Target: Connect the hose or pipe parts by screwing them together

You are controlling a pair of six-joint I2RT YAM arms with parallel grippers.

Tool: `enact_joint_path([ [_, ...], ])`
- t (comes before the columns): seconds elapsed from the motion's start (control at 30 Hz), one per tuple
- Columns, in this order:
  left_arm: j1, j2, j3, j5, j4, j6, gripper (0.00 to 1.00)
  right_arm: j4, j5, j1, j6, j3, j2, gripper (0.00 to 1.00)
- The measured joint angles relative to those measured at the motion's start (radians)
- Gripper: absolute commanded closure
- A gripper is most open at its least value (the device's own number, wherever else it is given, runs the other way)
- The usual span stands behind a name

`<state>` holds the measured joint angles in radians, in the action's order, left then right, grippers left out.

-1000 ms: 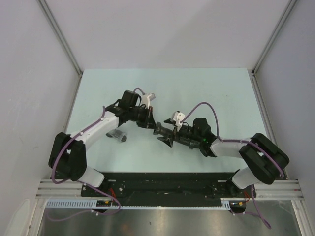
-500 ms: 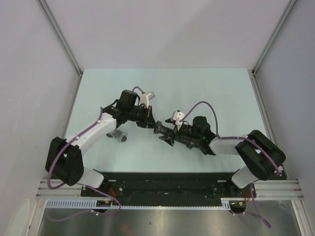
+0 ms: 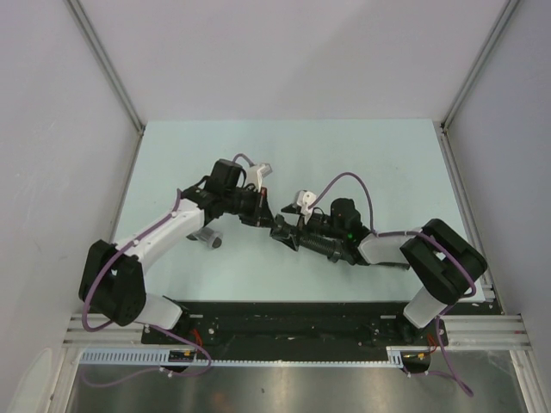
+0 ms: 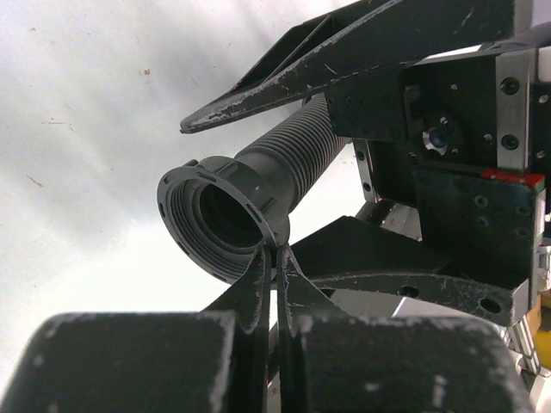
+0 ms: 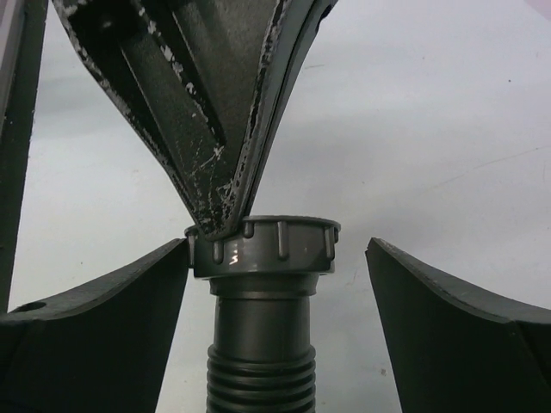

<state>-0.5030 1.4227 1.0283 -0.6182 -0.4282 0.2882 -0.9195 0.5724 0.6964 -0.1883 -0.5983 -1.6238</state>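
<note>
Pointing at L hand (image 4: 274,258): threaded collar (image 4: 258,194) of black ribbed hose (image 4: 297,151), mid-surface (image 3: 370,163). L hand: closed, tips gripping collar rim. R hand (image 5: 275,249): open, 2 fingers astride collar. Grey fitting (image 3: 207,237): on surface beside L arm (image 3: 164,228).

Your overhead view is bright and evenly lit: the table (image 3: 379,155) reads pale, with only faint, soft shadows close under the arms. In the left wrist view the background washes out almost white, the hose collar (image 4: 215,215) is sharp, and the left gripper's fingers (image 4: 256,297) blur toward the lens. In the right wrist view a small glint sits on the collar rim (image 5: 218,255), and the right gripper's fingers (image 5: 95,323) go dark.
</note>
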Motion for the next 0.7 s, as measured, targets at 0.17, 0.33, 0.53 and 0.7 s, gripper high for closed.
enact_joint_path([
  [0.17,0.000,-0.005,-0.002,0.000,0.002,0.000,1.00,-0.006,0.014,0.000,0.006,-0.006,-0.003,0.23],
  [0.33,-0.001,-0.012,-0.002,-0.006,0.001,0.000,1.00,-0.008,0.021,0.002,0.014,-0.008,-0.013,0.22],
  [0.53,-0.001,-0.017,-0.002,-0.006,0.000,0.000,1.00,-0.009,0.029,0.009,0.023,-0.014,-0.023,0.44],
  [0.7,-0.001,-0.018,-0.002,-0.005,0.000,0.000,0.61,-0.009,0.029,0.009,0.030,-0.014,-0.023,0.62],
])
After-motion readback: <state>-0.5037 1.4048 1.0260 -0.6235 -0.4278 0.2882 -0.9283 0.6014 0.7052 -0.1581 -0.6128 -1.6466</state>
